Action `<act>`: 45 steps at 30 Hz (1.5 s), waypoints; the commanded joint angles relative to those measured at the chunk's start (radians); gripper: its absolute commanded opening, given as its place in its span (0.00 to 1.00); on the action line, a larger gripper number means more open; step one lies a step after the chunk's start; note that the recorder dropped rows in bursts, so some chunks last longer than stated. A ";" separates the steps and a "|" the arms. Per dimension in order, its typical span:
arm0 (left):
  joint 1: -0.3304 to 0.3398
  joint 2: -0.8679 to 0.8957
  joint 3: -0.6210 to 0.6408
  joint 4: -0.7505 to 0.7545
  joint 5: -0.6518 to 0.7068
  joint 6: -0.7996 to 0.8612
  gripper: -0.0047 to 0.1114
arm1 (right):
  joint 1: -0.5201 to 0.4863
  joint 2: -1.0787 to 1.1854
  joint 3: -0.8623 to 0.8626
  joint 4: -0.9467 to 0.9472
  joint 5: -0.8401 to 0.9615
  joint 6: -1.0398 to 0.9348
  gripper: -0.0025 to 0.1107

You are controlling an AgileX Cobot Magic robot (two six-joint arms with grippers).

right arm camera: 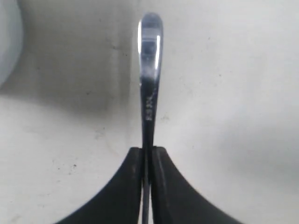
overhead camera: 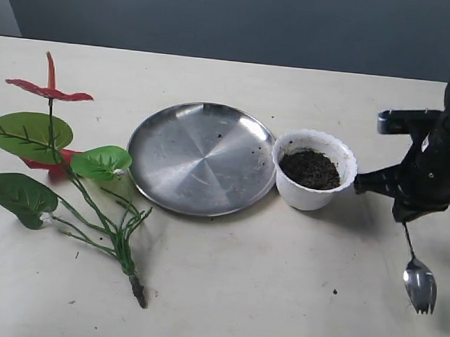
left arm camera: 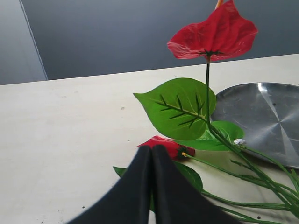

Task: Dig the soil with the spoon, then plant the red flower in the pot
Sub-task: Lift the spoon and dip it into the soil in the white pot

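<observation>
Right fingers [right arm camera: 135, 168] pinch the spoon [overhead camera: 419, 281], dangling.

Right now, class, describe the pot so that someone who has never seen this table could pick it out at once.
Find the big round steel plate in the middle of the table. Touching or nearly touching its right edge stands the pot, between the plate and the right gripper holding the spoon. It alone is white, with a scalloped rim, and has dark soil inside.
</observation>
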 commanded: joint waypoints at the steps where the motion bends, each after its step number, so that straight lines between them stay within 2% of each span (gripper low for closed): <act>1: -0.005 -0.001 -0.002 0.000 -0.013 -0.004 0.05 | -0.003 -0.164 -0.001 -0.012 -0.004 0.005 0.02; 4: -0.005 -0.001 -0.002 0.000 -0.013 -0.004 0.05 | -0.003 -0.279 -0.001 -0.008 -0.130 0.005 0.02; 9: -0.005 -0.001 -0.002 0.000 -0.013 -0.004 0.05 | 0.009 -0.330 -0.001 0.008 -0.492 -0.040 0.02; 11: -0.005 -0.001 -0.002 0.000 -0.013 -0.004 0.05 | 0.040 -0.290 -0.001 0.008 -0.670 -0.060 0.02; 17: -0.005 -0.001 -0.002 0.000 -0.013 -0.004 0.05 | 0.153 -0.134 -0.001 -0.086 -0.869 -0.079 0.02; 23: -0.005 -0.001 -0.002 0.000 -0.013 -0.004 0.05 | 0.218 0.010 -0.001 -0.135 -0.892 -0.078 0.02; 32: -0.005 -0.001 -0.002 0.000 -0.013 -0.004 0.05 | 0.228 0.096 -0.001 -0.177 -0.972 -0.085 0.02; 39: -0.005 -0.001 -0.002 0.000 -0.013 -0.004 0.05 | 0.228 0.044 -0.001 -0.166 -0.953 -0.085 0.02; 42: -0.005 -0.001 -0.002 0.000 -0.013 -0.004 0.05 | 0.228 -0.050 -0.001 -0.165 -0.883 -0.085 0.02; 45: -0.005 -0.001 -0.002 0.000 -0.013 -0.004 0.05 | 0.228 -0.052 -0.001 -0.165 -0.818 -0.081 0.02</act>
